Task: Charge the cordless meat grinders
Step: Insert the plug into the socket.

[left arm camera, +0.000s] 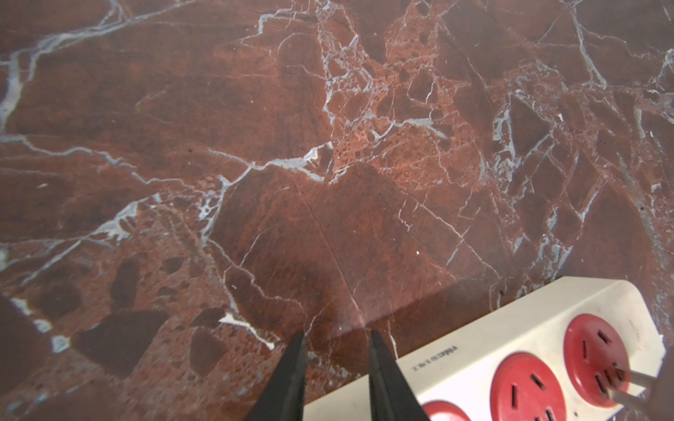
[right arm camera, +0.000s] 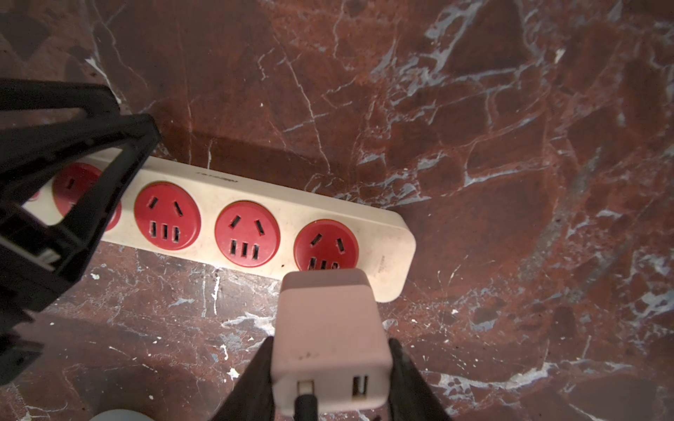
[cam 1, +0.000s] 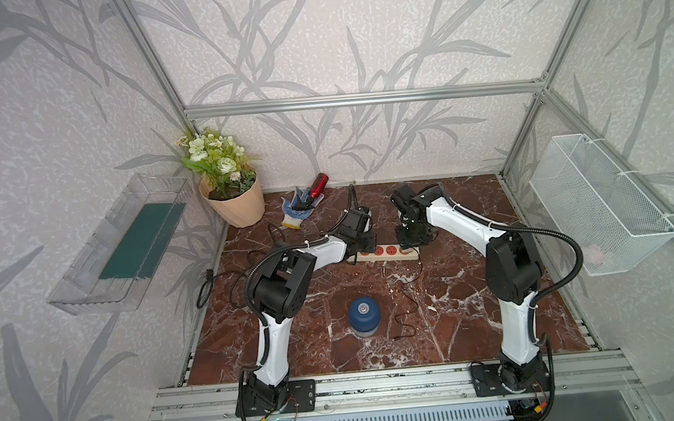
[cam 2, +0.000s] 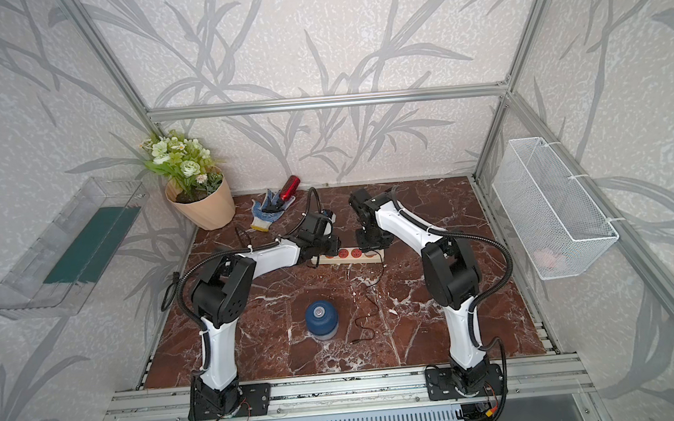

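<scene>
Grinder [cam 1: 363,316] stands upright at lower centre of the table [cam 1: 459,325]. Mid-frame lies the strip [cam 1: 390,258]: left gripper [left arm camera: 335,335] at its left end, jaws part-open, empty; right gripper [right arm camera: 330,346] clamps a charger [right arm camera: 328,313], prongs at the end socket. Beyond lie a glove [cam 1: 296,208] and bottle [cam 1: 317,184]; pot [cam 1: 236,203] upper left.

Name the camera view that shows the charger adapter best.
Right wrist view: the charger adapter shows large at its lower centre, clamped in the right gripper at the power strip's end socket. Left wrist shows only its prongs; top views mostly hide it under the gripper.
</scene>
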